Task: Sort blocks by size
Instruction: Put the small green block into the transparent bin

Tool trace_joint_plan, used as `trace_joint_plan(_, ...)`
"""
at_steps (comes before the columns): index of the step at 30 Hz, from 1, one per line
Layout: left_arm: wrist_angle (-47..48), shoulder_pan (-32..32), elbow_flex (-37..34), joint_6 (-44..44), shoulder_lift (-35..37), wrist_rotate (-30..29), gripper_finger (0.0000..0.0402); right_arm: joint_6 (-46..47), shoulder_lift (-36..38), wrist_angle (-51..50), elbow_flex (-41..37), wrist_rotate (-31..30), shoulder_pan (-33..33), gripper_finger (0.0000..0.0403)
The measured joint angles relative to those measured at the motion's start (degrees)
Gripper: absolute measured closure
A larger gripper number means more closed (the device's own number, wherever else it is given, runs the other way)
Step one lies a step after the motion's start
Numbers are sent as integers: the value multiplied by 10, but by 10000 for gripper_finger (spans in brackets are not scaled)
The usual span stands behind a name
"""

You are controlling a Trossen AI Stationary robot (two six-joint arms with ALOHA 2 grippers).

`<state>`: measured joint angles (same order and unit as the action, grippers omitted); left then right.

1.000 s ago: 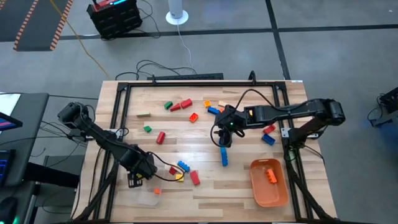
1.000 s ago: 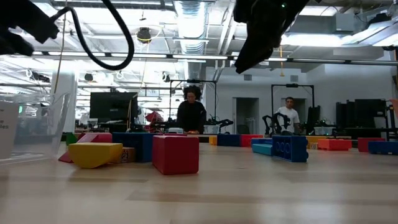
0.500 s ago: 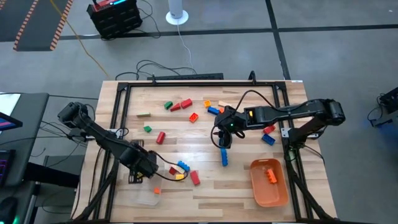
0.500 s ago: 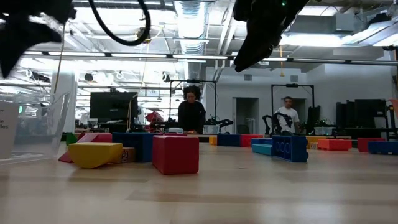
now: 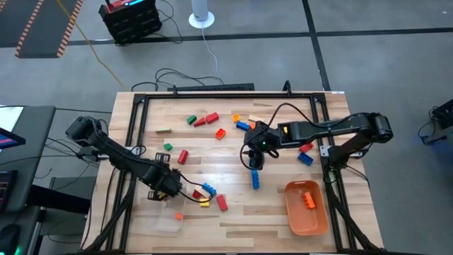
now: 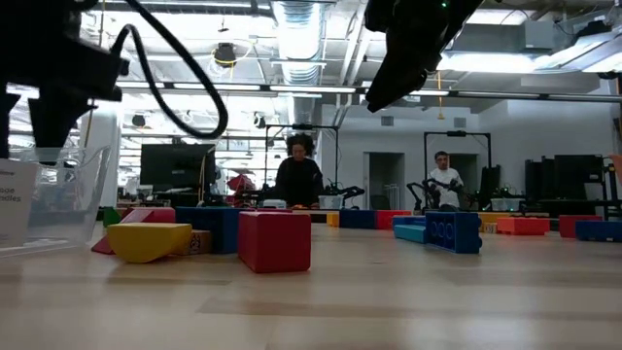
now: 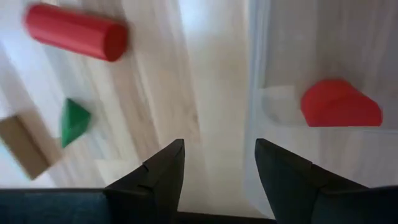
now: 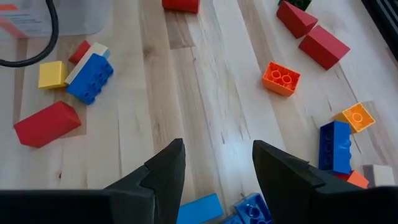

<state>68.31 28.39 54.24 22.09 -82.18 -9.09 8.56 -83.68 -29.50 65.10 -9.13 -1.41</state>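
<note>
Hovering over bare wood, left pincer [image 7: 216, 163] and right pincer [image 8: 216, 160] gape empty.

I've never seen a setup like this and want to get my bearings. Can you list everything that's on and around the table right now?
Table: one, light wood, dark frame.
Blocks: many, red, blue, yellow, orange, green and tan, scattered over the table; a long blue one lies near the middle.
Orange tray: one, front right corner, an orange block inside.
Clear tray: one, front left, a small orange piece in it.
People: two, in the room beyond the table.
Left gripper: dark, open, above the clear tray's far edge.
Right gripper: dark, open, over the table's middle, above the long blue block.
</note>
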Motion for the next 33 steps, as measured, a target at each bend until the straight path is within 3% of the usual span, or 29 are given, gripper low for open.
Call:
trace_joint_plan(8, -1, -14, -10, 74, 3, 76, 235, 4, 0, 2, 0, 0, -1, 186)
trace_joint_plan(17, 76, -14, -11, 168, 3, 108, 242, 4, 0, 2, 0, 0, -1, 186)
trace_joint_plan(24, 63, -14, -11, 195, 3, 168, 242, 4, 0, 5, 0, 0, -1, 186)
trace_joint_plan(28, 76, -15, 1, 167, 2, 163, 242, 4, 0, 5, 0, 0, -1, 186)
trace_joint_plan(33, 92, -15, 48, 109, 2, 107, 242, 4, 0, 10, 0, 0, -1, 186)
